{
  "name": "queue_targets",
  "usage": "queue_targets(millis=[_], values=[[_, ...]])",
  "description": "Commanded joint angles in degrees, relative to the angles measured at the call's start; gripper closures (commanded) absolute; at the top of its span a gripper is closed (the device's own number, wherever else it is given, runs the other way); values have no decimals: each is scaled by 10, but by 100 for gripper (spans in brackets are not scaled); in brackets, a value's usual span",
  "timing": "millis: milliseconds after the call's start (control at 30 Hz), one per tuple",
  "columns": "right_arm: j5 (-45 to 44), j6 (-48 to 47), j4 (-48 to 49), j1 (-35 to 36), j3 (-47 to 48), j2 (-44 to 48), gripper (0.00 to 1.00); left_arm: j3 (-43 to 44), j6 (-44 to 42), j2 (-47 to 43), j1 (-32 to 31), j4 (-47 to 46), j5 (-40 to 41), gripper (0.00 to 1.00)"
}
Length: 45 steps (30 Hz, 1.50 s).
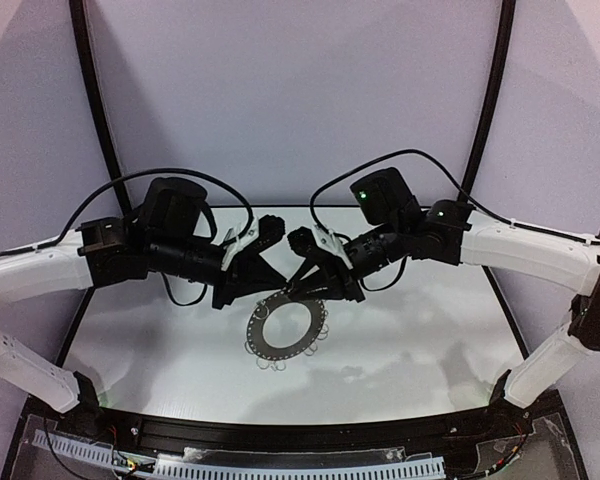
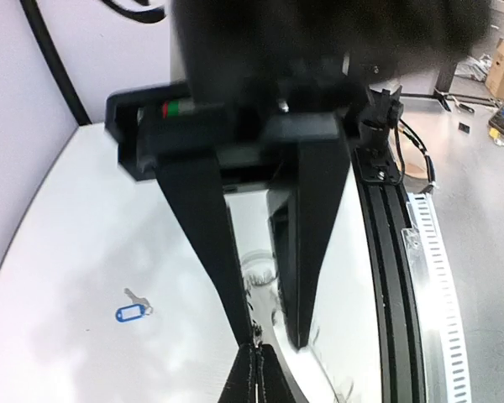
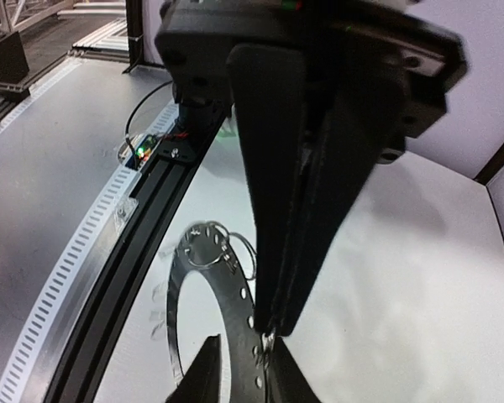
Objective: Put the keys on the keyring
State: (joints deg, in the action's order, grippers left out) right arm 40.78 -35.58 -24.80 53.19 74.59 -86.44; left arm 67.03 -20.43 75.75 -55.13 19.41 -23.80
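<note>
The left gripper [image 2: 254, 340] is pinched shut, nearly tip to tip with the right gripper [image 3: 270, 329], whose gap I cannot tell, at the keyring [image 3: 235, 292] rim. Only the left wrist view shows the blue-tagged key [image 2: 131, 313], lying apart on the table [image 2: 67, 252].

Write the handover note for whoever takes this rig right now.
Keyring: held up off the table, between the arms.
Left tool: shut; whether it pinches anything is too small to tell.
Right tool: open or shut unclear. The two tools meet tip to tip at the ring's rim.
Blue-tagged key: loose on the table, apart from the ring.
Black-headed key: not in view.
Done: no key seen on the ring.
Left: both keys to go on.
</note>
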Motion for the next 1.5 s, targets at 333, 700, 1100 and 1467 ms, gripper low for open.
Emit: queue_targets(millis=[333,700,1100,1467], values=[[-125,55,135,4,-116,133,2,-95,-17,-109,1,-169,34,99],[-72,253,316,5,-185,157,4,-124,14,-122,1,-221,38,99],[-93,276,368,6,-184,128,2,-189,40,-139,0,-359,37,99],[-146,282,396,6,-198,139,3,-234,58,-132,1,-470,29,99]])
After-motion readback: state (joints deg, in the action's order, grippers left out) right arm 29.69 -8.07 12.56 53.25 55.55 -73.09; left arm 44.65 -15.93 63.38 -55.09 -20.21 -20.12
